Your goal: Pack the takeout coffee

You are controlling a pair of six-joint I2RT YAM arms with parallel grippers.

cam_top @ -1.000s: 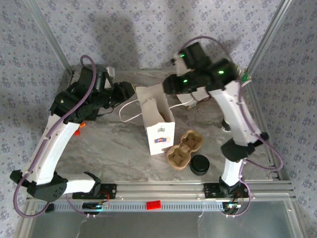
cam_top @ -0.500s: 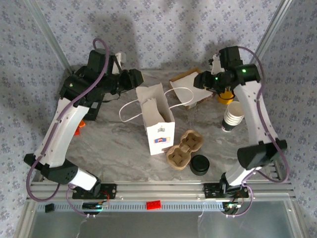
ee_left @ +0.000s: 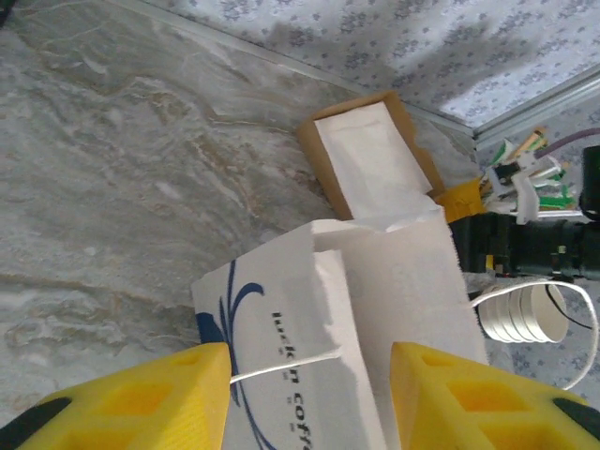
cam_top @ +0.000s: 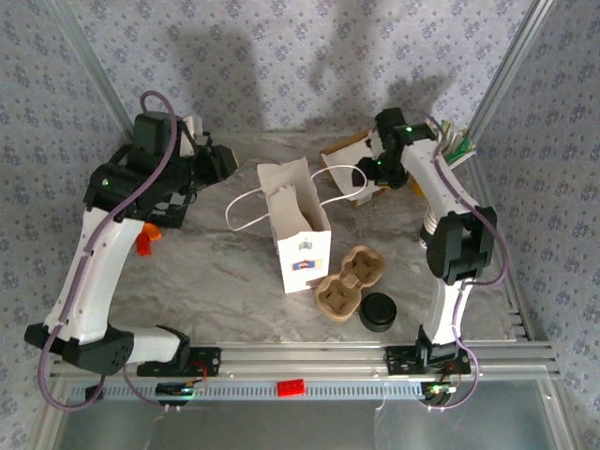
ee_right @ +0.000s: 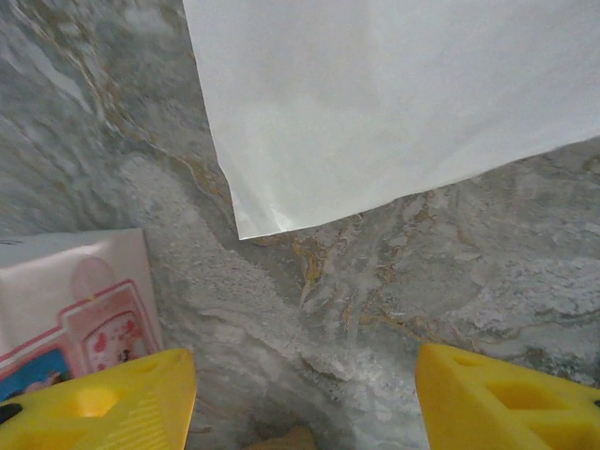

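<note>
The white paper bag (cam_top: 298, 225) stands upright and open mid-table, its cord handles hanging to both sides. In the left wrist view, the bag (ee_left: 375, 309) with blue lettering lies below my open left gripper (ee_left: 309, 394), one handle cord crossing between the fingers. From above, the left gripper (cam_top: 223, 161) hovers left of the bag. The cardboard cup carrier (cam_top: 350, 283) and a black lid (cam_top: 379, 311) sit in front of the bag. White paper cups (ee_left: 525, 314) are stacked at the right. My right gripper (cam_top: 375, 176) is open, low over bare marble (ee_right: 375, 309) by a white sheet (ee_right: 394, 94).
A brown box of white napkins (cam_top: 349, 167) lies behind the bag. A holder of sticks and sachets (cam_top: 457, 145) stands in the back right corner. The paper bag's pink printed side is left of the right gripper. An orange piece (cam_top: 145, 239) sits under the left arm.
The left gripper drew back to the left, away from the bag's top. The right arm folded in and its gripper dropped beside the brown box.
</note>
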